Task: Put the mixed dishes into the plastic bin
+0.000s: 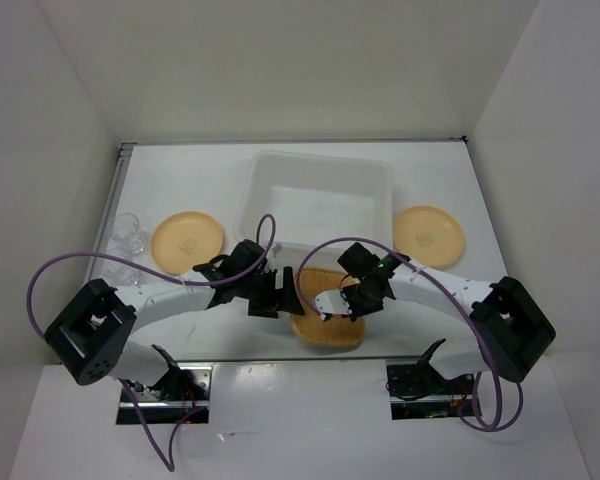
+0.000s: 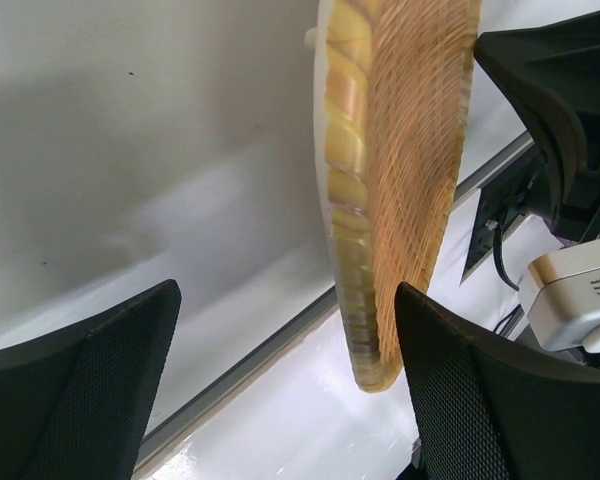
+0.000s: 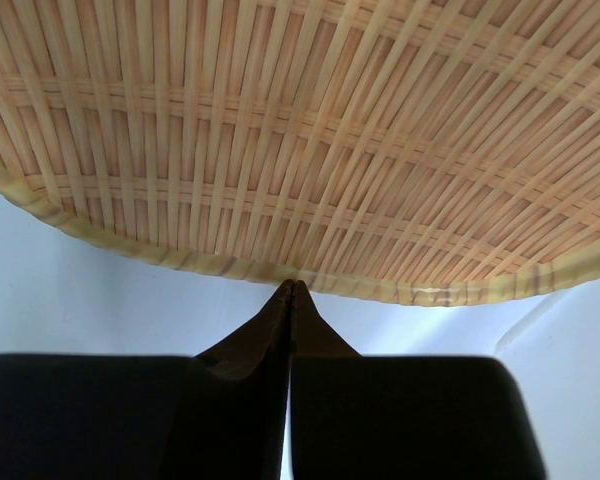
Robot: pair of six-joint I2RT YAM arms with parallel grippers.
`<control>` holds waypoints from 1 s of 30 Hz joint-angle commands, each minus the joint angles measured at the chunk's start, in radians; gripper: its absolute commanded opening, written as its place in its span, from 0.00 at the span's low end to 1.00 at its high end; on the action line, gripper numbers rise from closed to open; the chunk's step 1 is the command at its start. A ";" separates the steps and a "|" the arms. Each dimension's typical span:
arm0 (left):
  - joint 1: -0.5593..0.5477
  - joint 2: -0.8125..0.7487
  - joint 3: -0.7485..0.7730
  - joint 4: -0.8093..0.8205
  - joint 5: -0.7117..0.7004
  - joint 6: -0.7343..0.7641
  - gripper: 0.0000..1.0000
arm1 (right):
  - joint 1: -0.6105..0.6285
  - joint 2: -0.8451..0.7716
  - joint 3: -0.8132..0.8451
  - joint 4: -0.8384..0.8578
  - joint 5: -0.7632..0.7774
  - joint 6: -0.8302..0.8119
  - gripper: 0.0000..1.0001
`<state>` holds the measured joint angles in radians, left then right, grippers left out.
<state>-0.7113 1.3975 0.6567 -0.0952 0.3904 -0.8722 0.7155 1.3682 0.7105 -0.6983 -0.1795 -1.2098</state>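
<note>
Pressed flat together, the black fingers of the right gripper (image 3: 292, 290) meet in a single seam. Its tip sits at the pale rim of the woven tray (image 3: 310, 130); whether the fingers nip that rim cannot be told. The left gripper (image 2: 285, 290) stands spread wide. The tray shows edge-on between its fingers, just beside the one at the right of that frame.

From above, the translucent plastic bin (image 1: 320, 200) takes the upper centre of the white table (image 1: 180, 180). The tray lies at lower centre, below the bin and reaching the table's near edge, with both wrists closing on it from either side. The left plate (image 1: 186, 240), round and pale orange, rests left of the bin, and the right plate (image 1: 429, 236) rests right of it. At the far left, the clear upper cup (image 1: 128, 233) and lower cup (image 1: 121, 268) stand near each other beside the left plate. Every dish is outside the bin.
</note>
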 commanded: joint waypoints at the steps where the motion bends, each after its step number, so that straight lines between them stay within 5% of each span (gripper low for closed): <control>1: -0.005 0.015 0.021 0.038 0.015 -0.016 0.93 | -0.002 0.017 -0.023 -0.001 -0.009 -0.008 0.00; 9: -0.005 0.090 0.090 0.071 0.036 0.004 0.88 | -0.002 0.017 -0.023 0.008 -0.009 0.001 0.00; 14: -0.014 0.124 0.100 0.083 0.056 0.004 0.66 | -0.002 0.017 -0.023 0.008 -0.009 0.001 0.00; 23: -0.023 0.133 0.118 0.072 0.065 0.004 0.09 | -0.002 0.008 -0.023 0.017 -0.009 0.019 0.00; 30: -0.033 0.049 0.118 0.000 0.045 -0.005 0.00 | -0.131 -0.134 0.142 -0.121 -0.184 0.090 0.00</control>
<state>-0.7269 1.5112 0.7616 -0.0601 0.4385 -0.9226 0.6525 1.3399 0.7509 -0.7692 -0.2501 -1.1656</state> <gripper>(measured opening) 0.179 0.001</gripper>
